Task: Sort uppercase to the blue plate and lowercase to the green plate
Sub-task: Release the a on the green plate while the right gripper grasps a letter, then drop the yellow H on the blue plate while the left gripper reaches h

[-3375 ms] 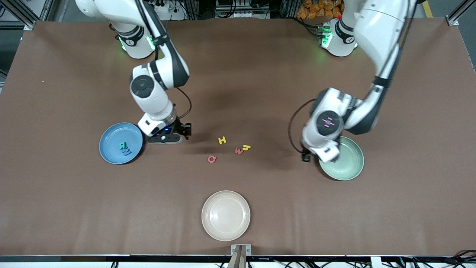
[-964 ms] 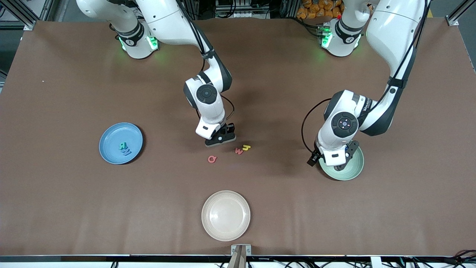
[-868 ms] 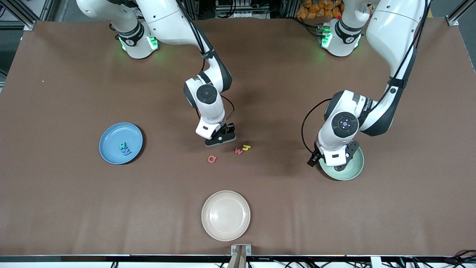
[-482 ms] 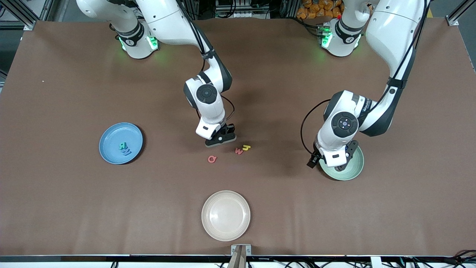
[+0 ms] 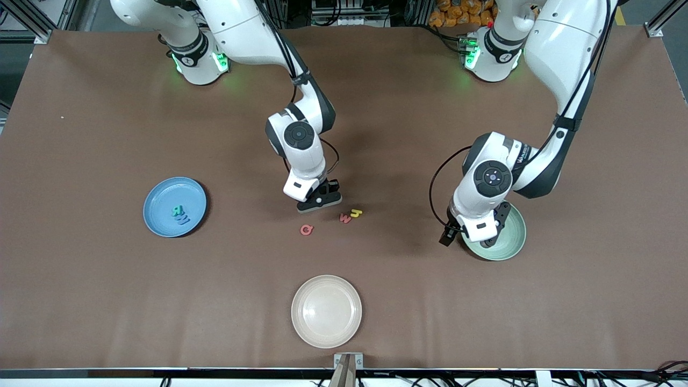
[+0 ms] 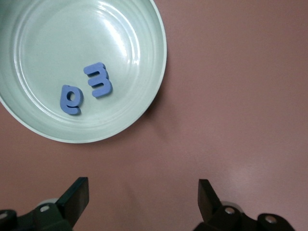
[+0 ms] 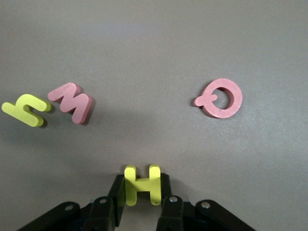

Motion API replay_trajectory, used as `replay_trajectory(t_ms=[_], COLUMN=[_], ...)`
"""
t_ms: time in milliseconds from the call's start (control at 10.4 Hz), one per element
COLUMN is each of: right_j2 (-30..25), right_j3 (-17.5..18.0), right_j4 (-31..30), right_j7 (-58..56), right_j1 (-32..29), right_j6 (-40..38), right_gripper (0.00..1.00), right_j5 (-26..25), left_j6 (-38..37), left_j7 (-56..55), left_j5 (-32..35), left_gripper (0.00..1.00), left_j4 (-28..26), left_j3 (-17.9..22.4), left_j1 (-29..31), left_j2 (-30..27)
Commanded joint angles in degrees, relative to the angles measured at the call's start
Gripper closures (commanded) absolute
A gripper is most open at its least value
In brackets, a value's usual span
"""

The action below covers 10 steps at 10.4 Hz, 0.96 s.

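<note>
Since a second ago the right gripper [image 7: 140,192] has been clenching onto the yellow H [image 7: 141,184], bound for the blue plate [image 5: 156,223]; red Q [image 7: 221,98] is lying just ahead; left gripper [image 6: 142,197] is gaping beside the green plate [image 6: 154,96]

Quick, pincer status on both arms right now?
Left pincer: open, empty, beside the green plate.
Right pincer: shut on the yellow H, at the table.
</note>
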Motion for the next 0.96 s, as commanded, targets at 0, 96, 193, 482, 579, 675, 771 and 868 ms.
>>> replay_trajectory(t_ms=[0,96,193,482,579,675,771,868], right_j2=[0.88,0.53,-0.26,-4.38,-6.57,-9.20,-12.36,-15.35], right_j3=[-0.29,-0.29,-0.55,-1.34,-1.52,-2.04,-3.79,-6.50], right_j4=[0.72,0.98,1.42,2.75,2.14,0.82,-2.58,-6.53], right_j7=[0.11,-0.23,-1.72,-9.18,-13.29,-16.90,-21.46,-27.51], right_j1=[0.33,-0.19,-0.72,-5.01,-7.20,-9.05,-10.11,-10.65], right_j6=[0.37,0.02,-1.46,-13.13,-16.65,-19.73,-20.11,-19.85], right_gripper=[0.82,0.85,0.89,0.91,0.91,0.91,0.93,0.93], right_j5=[-0.62,-0.62,-0.62,-0.62,-0.62,-0.62,-0.62,-0.62], left_j6=[0.68,1.82,2.00,2.01,2.01,2.01,2.01,2.01], left_j7=[-1.81,-2.50,-3.29,-5.22,-6.72,-8.73,-11.01,-13.82], left_j5=[-0.89,-1.24,-1.33,-2.56,-2.74,-2.83,-2.74,-2.65], left_gripper=[0.00,0.00,0.00,0.00,0.00,0.00,0.00,0.00], left_j4=[0.81,0.72,0.81,1.33,3.60,5.45,6.94,8.61], left_j3=[-0.06,-0.06,-0.06,-0.06,-0.06,0.03,0.03,0.03], left_j1=[-0.98,-1.25,-1.77,-2.57,-3.53,-5.45,-6.95,-8.53], left_j2=[0.43,0.43,0.43,0.52,1.83,3.84,5.60,7.10])
